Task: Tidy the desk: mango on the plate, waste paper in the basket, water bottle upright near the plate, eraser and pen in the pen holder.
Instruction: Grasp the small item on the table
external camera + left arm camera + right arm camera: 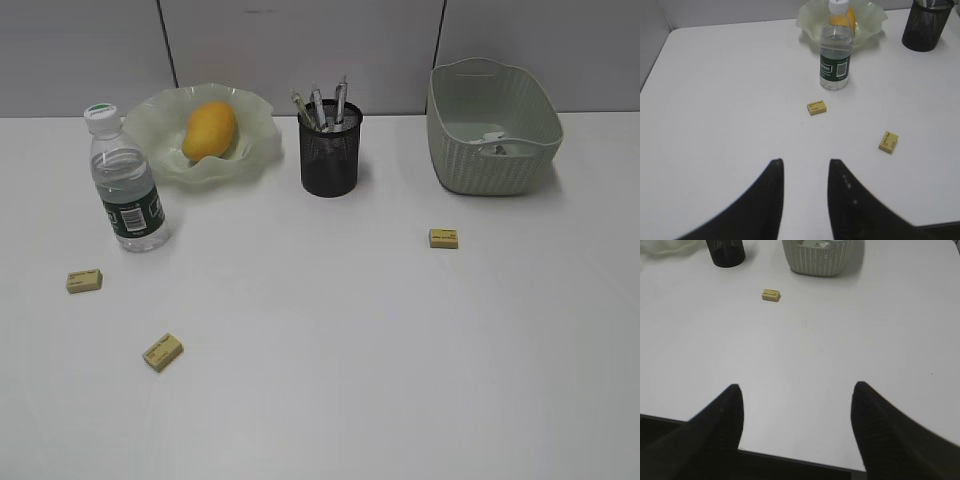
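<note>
Exterior camera looks down at a slant across my counter point(400, 380) toward the back wall. Both my wrist cameras sit low, facing backward; left shares the bottle point(835, 47), right the basket point(816, 257).

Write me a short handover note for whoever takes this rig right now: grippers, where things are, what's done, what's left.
Left gripper open, empty. Right gripper wide open, empty.
Done: mango on plate; water bottle upright beside it; pens in pen holder; waste paper in basket.
Left: three erasers on the desk: far left, front left, one near the basket.
</note>
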Controlling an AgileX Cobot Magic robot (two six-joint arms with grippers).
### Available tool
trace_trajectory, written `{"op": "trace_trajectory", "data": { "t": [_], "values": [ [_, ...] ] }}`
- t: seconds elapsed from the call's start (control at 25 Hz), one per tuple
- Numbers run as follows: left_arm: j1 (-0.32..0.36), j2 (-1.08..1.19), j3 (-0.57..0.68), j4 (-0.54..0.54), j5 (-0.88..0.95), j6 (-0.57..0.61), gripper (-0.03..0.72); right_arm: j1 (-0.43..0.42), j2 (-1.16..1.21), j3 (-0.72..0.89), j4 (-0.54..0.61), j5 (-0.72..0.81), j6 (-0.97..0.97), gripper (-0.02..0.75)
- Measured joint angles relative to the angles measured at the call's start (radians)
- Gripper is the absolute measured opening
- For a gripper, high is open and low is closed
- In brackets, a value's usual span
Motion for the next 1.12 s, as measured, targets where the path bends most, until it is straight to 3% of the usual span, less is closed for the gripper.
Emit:
{"op": "trace_trajectory", "data": {
  "t": [0.32, 0.6, 0.8, 0.88, 1.04, 1.12],
  "values": [
    [0.0, 0.0, 0.0, 0.0, 0.0, 0.0, 0.237, -0.002, 0.0, 0.0, 0.0, 0.0, 0.0, 0.543],
    [0.0, 0.0, 0.0, -0.003, 0.0, 0.0, 0.239, -0.084, 0.0, 0.0, 0.0, -0.001, 0.0, 0.545],
    [0.0, 0.054, 0.0, -0.003, 0.0, 0.0, 0.247, -0.09, 0.0, 0.0, 0.0, -0.002, 0.0, 0.545],
    [0.0, 0.091, 0.0, -0.002, 0.0, 0.0, 0.294, -0.09, 0.0, 0.0, 0.0, -0.002, 0.0, 0.545],
    [0.0, 0.191, -0.001, -0.002, 0.002, 0.0, 0.479, -0.09, 0.0, 0.0, 0.0, -0.003, 0.0, 0.545],
    [0.0, 0.278, -0.015, -0.003, 0.015, 0.0, 0.527, -0.09, 0.0, 0.0, 0.0, -0.003, 0.0, 0.545]
  ]
}}
